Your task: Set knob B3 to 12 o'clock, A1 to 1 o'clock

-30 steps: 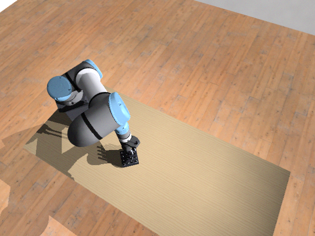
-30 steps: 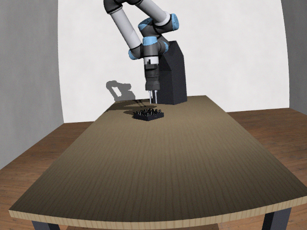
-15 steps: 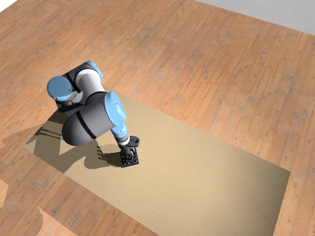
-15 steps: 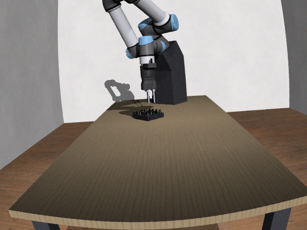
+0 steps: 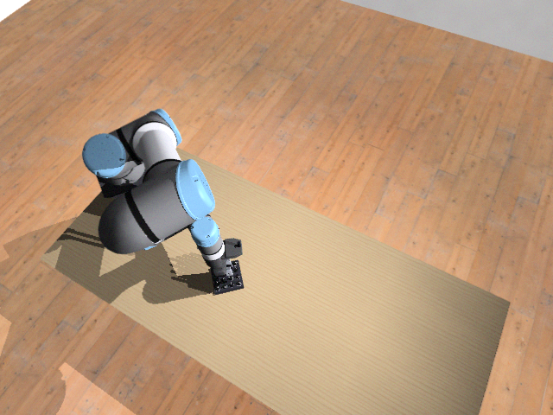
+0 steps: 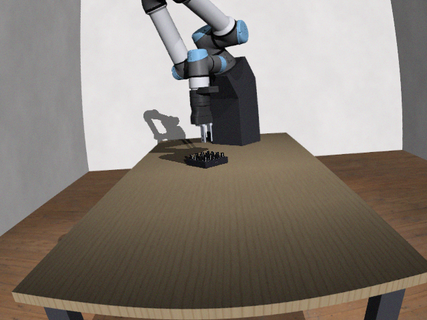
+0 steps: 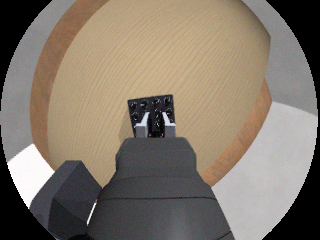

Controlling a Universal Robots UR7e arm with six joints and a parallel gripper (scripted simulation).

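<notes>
The knob box (image 6: 207,161) is a small black box with several rows of dark knobs. It stands on its feet on the table, near the robot's base. It also shows in the top view (image 5: 227,282) and in the wrist view (image 7: 152,111). The single knobs and their white lines are too small to read. My gripper (image 6: 207,137) points down at a slight slant and hangs clearly above the box's rear part, touching no knob. Its fingers stand partly apart with nothing between them. In the wrist view the fingertips frame a part of the box's top.
The robot's dark pedestal (image 6: 236,103) stands at the table's far end, right behind the knob box. The arm's big elbow (image 5: 151,209) hangs over the table's far left corner. The long wooden table (image 6: 220,220) stretches toward the near edge.
</notes>
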